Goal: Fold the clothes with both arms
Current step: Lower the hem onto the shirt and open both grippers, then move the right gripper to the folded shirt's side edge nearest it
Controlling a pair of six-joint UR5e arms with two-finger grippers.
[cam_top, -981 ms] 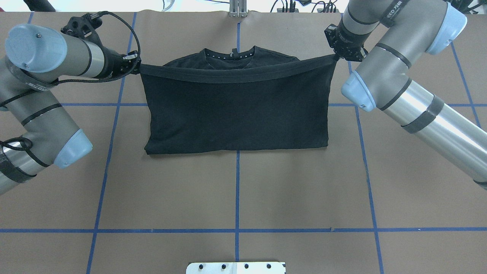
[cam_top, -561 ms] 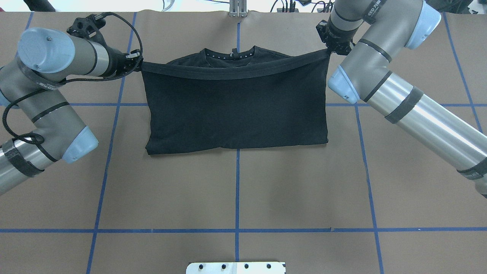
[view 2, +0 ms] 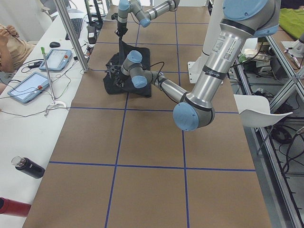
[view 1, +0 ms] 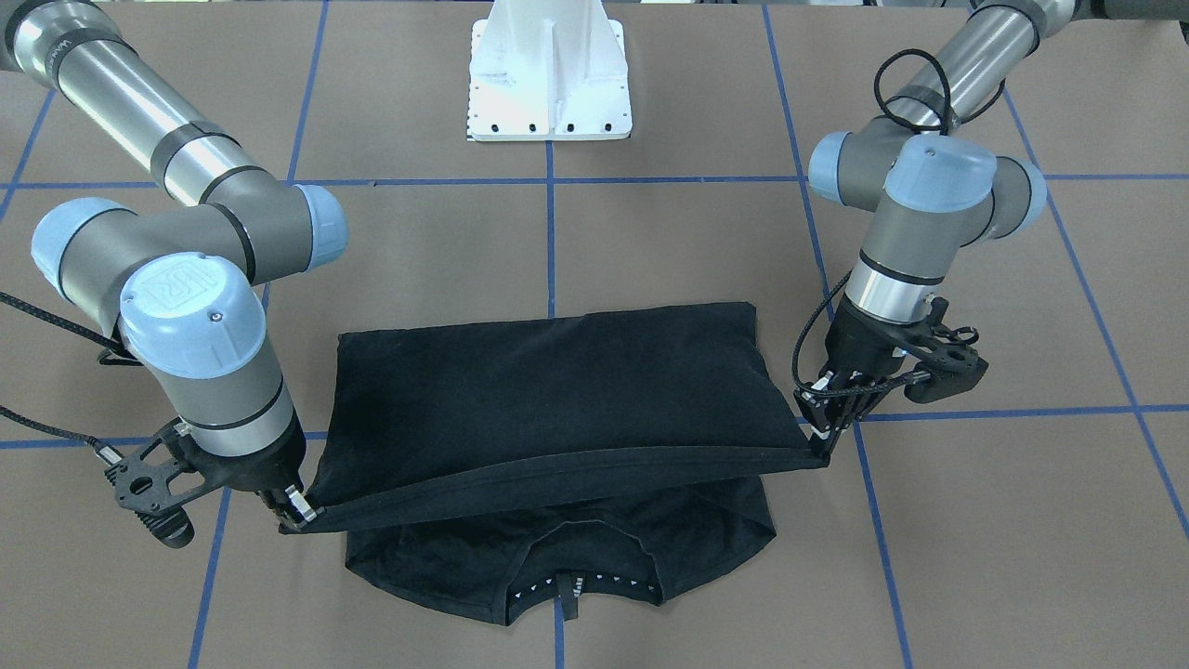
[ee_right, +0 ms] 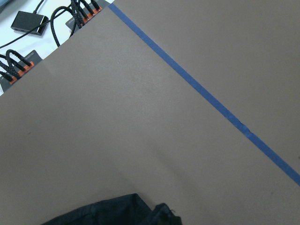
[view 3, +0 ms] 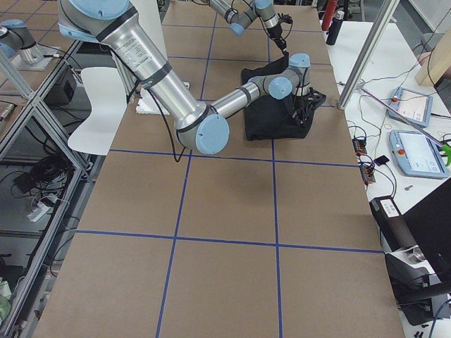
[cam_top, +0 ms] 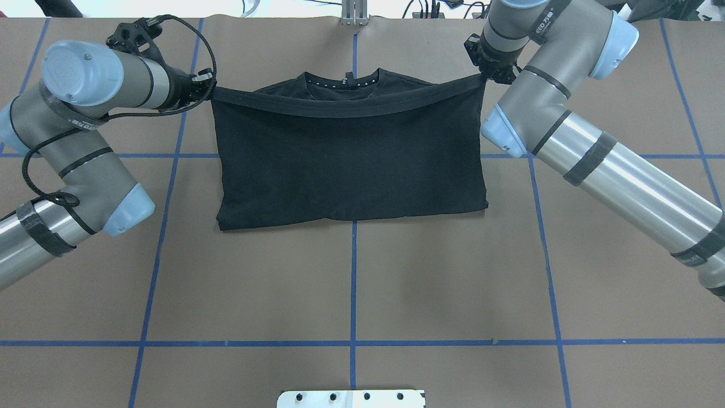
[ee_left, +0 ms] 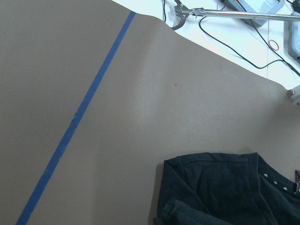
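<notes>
Overhead exterior has both your claws up at the far side of the cloth, the operator says. What have they got?

Me: My left claw [cam_top: 210,90] is pinched onto one corner of the T-shirt [cam_top: 351,164], and my right claw [cam_top: 487,78] is pinched onto the other. The hem [cam_top: 351,107] hangs between them, lifted off the table [cam_top: 453,272] and sagging a little in the middle.

Operator: And the shirt itself?

Me: It sits in the far middle of the table. The bottom half is doubled over the top half, and the crease rests on the side nearer my base. The collar [cam_top: 345,82] peeks out just past the raised hem.

Operator: How will it handle?

Me: I judge it light and limp. It is soft cotton with no stiffness, so it droops wherever I do not hold it. The stitched hem is the thickest part and the corners are the best place to grip. Holding there lets me keep the edge stretched straight. If I pull the corners too far apart the cloth may slide out of my fingers, and if I leave it slack the middle will land first and wrinkle.

Operator: Do the wrist cameras help?

Me: Little. They show bare table and a scrap of black cloth, not my fingertips.
</notes>
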